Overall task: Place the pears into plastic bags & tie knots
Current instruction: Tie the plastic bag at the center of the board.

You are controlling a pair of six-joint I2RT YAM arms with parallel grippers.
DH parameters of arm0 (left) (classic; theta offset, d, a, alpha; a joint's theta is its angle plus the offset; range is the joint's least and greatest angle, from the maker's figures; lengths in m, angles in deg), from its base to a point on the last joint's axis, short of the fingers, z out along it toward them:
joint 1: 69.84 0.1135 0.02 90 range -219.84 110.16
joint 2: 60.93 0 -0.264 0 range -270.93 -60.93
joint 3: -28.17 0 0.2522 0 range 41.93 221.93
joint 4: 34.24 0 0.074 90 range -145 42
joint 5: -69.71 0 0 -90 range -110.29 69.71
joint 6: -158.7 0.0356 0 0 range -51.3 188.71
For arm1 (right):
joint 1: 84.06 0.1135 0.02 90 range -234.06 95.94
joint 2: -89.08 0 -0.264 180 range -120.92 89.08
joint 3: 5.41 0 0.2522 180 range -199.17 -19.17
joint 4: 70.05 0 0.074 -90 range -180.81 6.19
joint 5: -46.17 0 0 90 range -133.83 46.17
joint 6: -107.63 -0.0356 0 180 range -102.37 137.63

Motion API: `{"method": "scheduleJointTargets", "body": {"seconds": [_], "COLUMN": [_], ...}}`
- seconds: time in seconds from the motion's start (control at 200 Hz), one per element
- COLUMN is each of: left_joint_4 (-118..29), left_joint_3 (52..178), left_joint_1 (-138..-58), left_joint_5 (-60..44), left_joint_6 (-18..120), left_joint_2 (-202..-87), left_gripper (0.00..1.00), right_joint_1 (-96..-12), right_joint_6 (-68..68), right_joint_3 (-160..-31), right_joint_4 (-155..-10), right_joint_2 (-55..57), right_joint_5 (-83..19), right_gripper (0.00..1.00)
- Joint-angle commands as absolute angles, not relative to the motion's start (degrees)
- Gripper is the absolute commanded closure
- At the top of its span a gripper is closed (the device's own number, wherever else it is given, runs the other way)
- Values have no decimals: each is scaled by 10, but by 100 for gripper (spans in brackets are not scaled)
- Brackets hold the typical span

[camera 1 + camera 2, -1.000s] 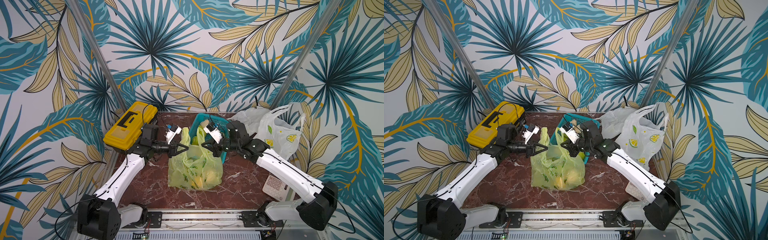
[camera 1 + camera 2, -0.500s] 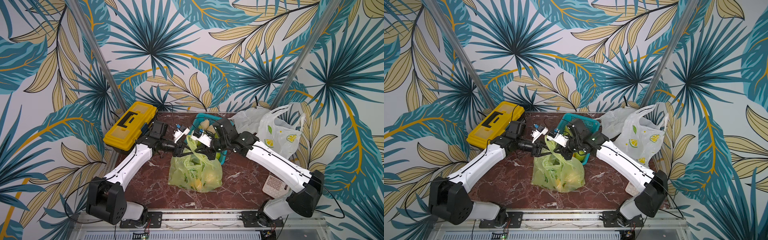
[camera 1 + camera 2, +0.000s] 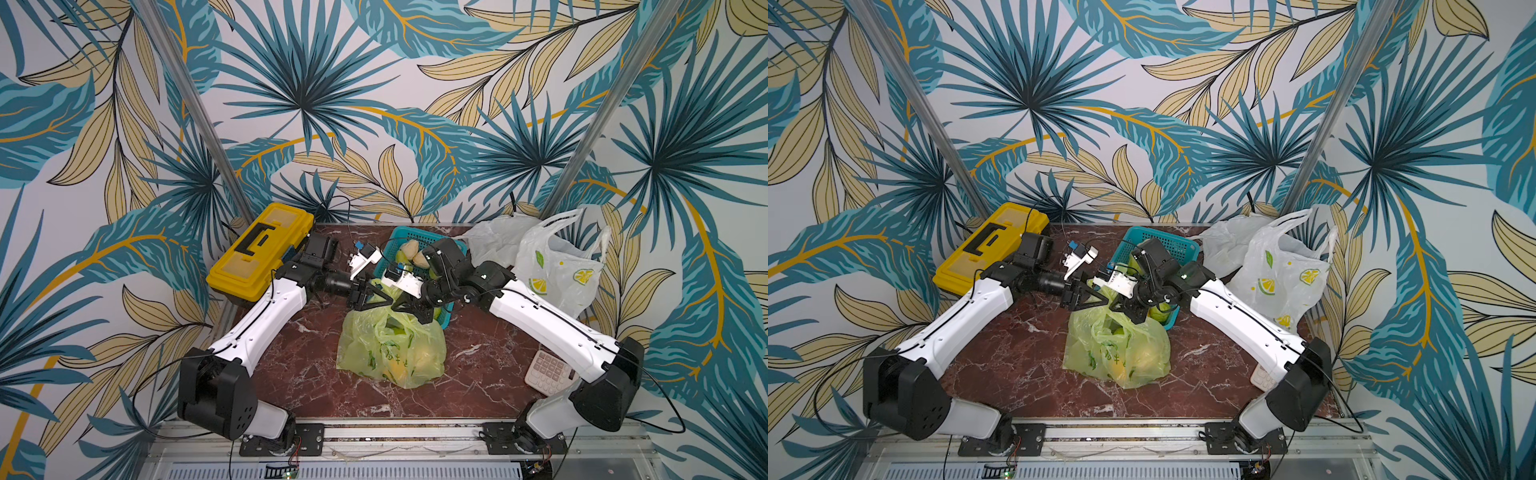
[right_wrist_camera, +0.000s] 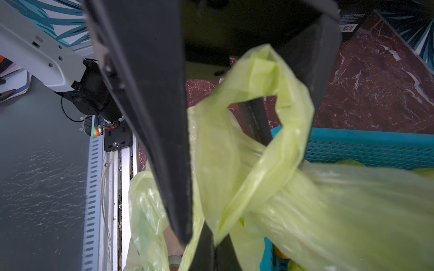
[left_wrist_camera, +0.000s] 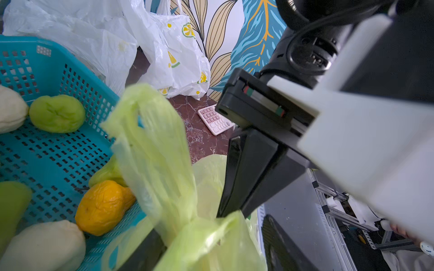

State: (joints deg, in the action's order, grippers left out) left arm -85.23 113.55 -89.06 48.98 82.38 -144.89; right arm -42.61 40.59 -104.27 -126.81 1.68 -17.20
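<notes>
The lime-green plastic bag (image 3: 390, 353) sits mid-table with pears (image 3: 399, 370) showing through it. Its two handles (image 4: 270, 131) are looped round each other above it. My left gripper (image 3: 372, 296) hangs over the bag top, jaws open, with handle plastic (image 5: 155, 150) lying loose between the fingers (image 5: 145, 253). My right gripper (image 3: 401, 305) faces it tip to tip, shut on a green handle (image 4: 212, 244). More pears lie in the teal basket (image 3: 432, 239): a green one (image 5: 57, 113), an orange one (image 5: 103, 207) and a cream one (image 5: 44, 246).
A white lemon-print bag (image 3: 557, 266) and a plain white bag (image 3: 494, 239) stand at the back right. A yellow toolbox (image 3: 259, 253) sits at the back left, and a pink calculator (image 3: 548, 370) lies near the right arm's base.
Both grippers have swung inward from holding the handles apart and now meet over the bag. The left gripper has opened and let go of its handle; the right stays shut.
</notes>
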Motion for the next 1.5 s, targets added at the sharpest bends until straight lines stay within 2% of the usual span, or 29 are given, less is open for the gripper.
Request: {"method": "scheduleJointTargets", "body": {"seconds": [0.0, 0.045, 0.085, 0.18, 0.22, 0.25, 0.33, 0.451, 0.676, 0.761, 0.821, 0.861, 0.971, 1.051, 1.111, 1.192, 1.227, 1.497], "left_joint_4": [-861, -861, -861, -861, -861, -860, -861, -861, -861, -861, -861, -861, -860, -860, -860, -861, -860, -860], "left_joint_3": [1152, 1148, 1146, 1140, 1138, 1139, 1144, 1149, 1156, 1154, 1155, 1154, 1155, 1155, 1152, 1144, 1139, 1128], "left_joint_1": [-902, -903, -903, -896, -889, -885, -883, -883, -886, -889, -889, -889, -889, -886, -886, -886, -886, -873], "left_joint_5": [477, 477, 475, 468, 467, 466, 462, 452, 454, 454, 453, 453, 436, 425, 420, 414, 412, 413], "left_joint_6": [829, 830, 830, 836, 837, 838, 837, 842, 838, 839, 839, 838, 833, 822, 817, 810, 808, 805], "left_joint_2": [-1461, -1462, -1461, -1452, -1448, -1446, -1442, -1438, -1442, -1442, -1442, -1442, -1441, -1441, -1439, -1438, -1437, -1432], "left_gripper": [40, 45, 54, 87, 93, 95, 95, 95, 93, 92, 92, 92, 91, 88, 81, 68, 66, 75], "right_joint_1": [-425, -425, -426, -446, -458, -467, -488, -520, -530, -530, -530, -529, -529, -530, -529, -530, -530, -526], "right_joint_6": [403, 396, 386, 333, 295, 260, 170, 53, -3, -5, -4, 0, 4, 1, -2, -11, -21, -37], "right_joint_3": [-1047, -1042, -1039, -1035, -1031, -1030, -1034, -1068, -1135, -1171, -1198, -1213, -1220, -1207, -1196, -1178, -1166, -1094], "right_joint_4": [-1271, -1267, -1265, -1267, -1262, -1256, -1240, -1245, -1247, -1250, -1261, -1271, -1270, -1255, -1241, -1217, -1199, -1159], "right_joint_2": [12, 16, 21, 36, 46, 56, 72, 59, -8, -38, -58, -68, -70, -62, -53, -37, -28, 47], "right_joint_5": [-168, -173, -182, -186, -178, -173, -156, -150, -123, -110, -94, -90, -80, -67, -63, -60, -56, -50], "right_gripper": [100, 100, 100, 100, 86, 75, 56, 42, 38, 40, 46, 53, 84, 94, 100, 100, 100, 100]}}
